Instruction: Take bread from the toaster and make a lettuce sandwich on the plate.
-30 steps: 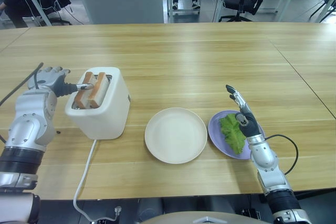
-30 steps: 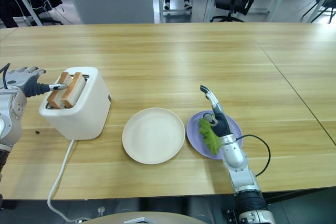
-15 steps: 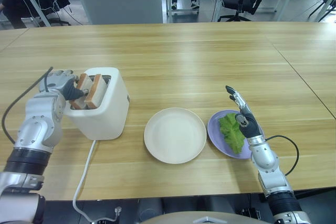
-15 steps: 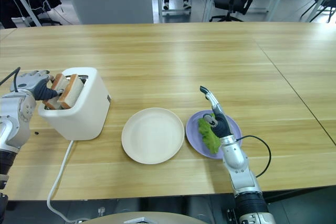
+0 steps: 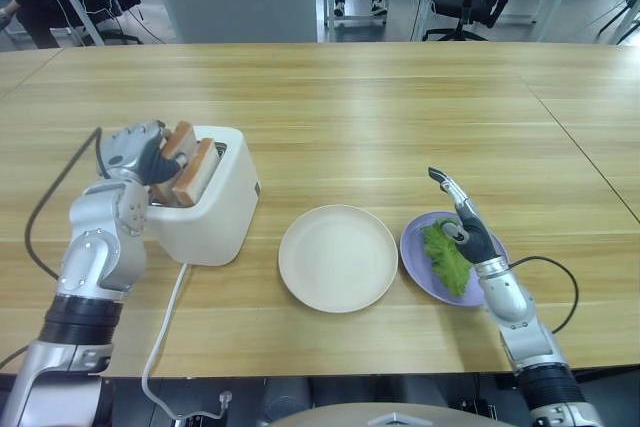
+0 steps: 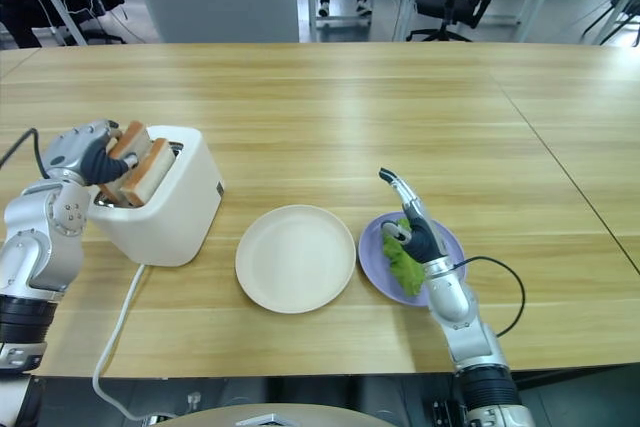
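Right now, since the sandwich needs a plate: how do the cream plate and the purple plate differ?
The cream plate is bare; the purple plate holds lettuce. The cream plate looks wider than the purple plate. The right hand is over the purple plate, not the cream plate. Both are round and lie flat.

Bottoms of bread hidden in toaster, part behind left hand

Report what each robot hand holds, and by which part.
The left robot hand grips the outer bread slice by its top end, above the toaster. The right robot hand holds nothing, open over the lettuce.
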### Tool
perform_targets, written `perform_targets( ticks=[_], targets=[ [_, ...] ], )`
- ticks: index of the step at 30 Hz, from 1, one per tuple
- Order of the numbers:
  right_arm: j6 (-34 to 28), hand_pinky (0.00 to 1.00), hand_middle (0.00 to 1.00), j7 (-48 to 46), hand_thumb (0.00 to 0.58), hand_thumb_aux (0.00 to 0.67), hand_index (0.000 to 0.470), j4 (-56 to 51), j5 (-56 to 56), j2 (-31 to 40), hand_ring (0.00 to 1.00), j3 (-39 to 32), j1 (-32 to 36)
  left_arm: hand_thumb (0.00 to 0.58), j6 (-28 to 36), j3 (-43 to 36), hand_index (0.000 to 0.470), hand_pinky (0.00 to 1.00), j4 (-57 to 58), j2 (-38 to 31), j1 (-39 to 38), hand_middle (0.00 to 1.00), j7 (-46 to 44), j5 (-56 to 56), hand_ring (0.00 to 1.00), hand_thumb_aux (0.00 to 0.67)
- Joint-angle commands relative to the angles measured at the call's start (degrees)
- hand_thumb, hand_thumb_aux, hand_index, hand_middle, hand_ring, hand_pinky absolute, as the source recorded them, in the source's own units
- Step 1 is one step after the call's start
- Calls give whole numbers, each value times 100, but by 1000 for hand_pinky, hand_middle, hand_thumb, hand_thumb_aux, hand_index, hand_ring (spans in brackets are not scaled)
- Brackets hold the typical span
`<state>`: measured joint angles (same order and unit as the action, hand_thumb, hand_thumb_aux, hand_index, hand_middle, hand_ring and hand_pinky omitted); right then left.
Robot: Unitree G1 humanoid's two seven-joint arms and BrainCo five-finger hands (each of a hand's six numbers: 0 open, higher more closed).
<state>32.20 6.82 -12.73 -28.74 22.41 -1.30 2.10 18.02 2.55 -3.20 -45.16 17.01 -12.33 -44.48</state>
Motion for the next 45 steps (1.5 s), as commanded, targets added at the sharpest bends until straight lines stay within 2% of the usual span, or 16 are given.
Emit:
perform_targets(
  ticks=[1,7,15,16,18,19,21,22,23,25,28,30,38,45],
  targets=[
    [-748,0,0,444,0,0,0,424,-1352,642,0,99,-164,580,55,373,460,1000,-430,79,-30,1000,307,116,1000,670],
    [-1060,0,0,470,0,0,0,654,-2083,1381,0,-100,-544,580,32,675,460,1000,-785,102,18,1000,554,184,1000,670],
    [-1039,0,0,567,0,0,0,63,-2528,1852,0,-671,-620,580,-118,1078,460,1000,-1545,198,168,1000,886,330,1000,670],
    [-1032,0,0,571,66,39,27,-46,-2599,1881,0,-777,-593,580,-164,1131,460,1000,-1690,259,196,1000,908,422,1000,670],
    [-1012,0,0,592,96,58,40,-300,-2675,1934,0,-964,-507,580,-202,1220,460,1000,-1992,489,261,1000,843,777,1000,670],
    [-1002,0,0,614,248,163,112,-455,-2707,1954,0,-1060,-453,580,-205,1235,460,1000,-2196,655,291,1000,744,1042,1000,670],
    [-1010,0,0,653,355,252,173,-759,-2784,1980,0,-1231,-329,580,-195,1207,460,1000,-2591,945,318,1000,511,1510,1000,670],
    [-1017,0,0,682,445,347,238,-900,-2828,1992,0,-1310,-262,580,-166,1169,460,1000,-2764,1048,306,1000,397,1685,1000,670],
    [-1033,0,0,719,482,394,271,-1037,-2849,2001,0,-1384,-187,580,-128,1139,460,1000,-2910,1136,288,1000,299,1806,1000,670],
    [-1043,0,0,788,509,436,299,-1276,-2875,2028,0,-1534,-44,580,-46,1032,460,1000,-3153,1267,209,1000,82,1983,1000,670],
    [-1058,0,0,892,567,570,391,-1476,-2848,2052,0,-1671,83,580,60,850,460,1000,-3355,1492,82,1000,-131,2250,1000,670],
    [-1073,0,0,968,580,670,460,-1556,-2826,2057,0,-1728,152,580,84,694,460,1000,-3411,1630,-26,1000,-234,2380,1000,670],
    [-995,0,0,1360,580,670,460,-1079,-2476,2154,0,-1512,198,580,31,-314,460,1000,-3141,1977,-705,1000,-629,2549,1000,670],
    [-972,0,0,1683,580,670,460,30,-2173,2292,0,-977,34,580,-373,-1735,460,1000,-1906,1795,-1293,1000,-1164,2223,1000,670]
  ],
)
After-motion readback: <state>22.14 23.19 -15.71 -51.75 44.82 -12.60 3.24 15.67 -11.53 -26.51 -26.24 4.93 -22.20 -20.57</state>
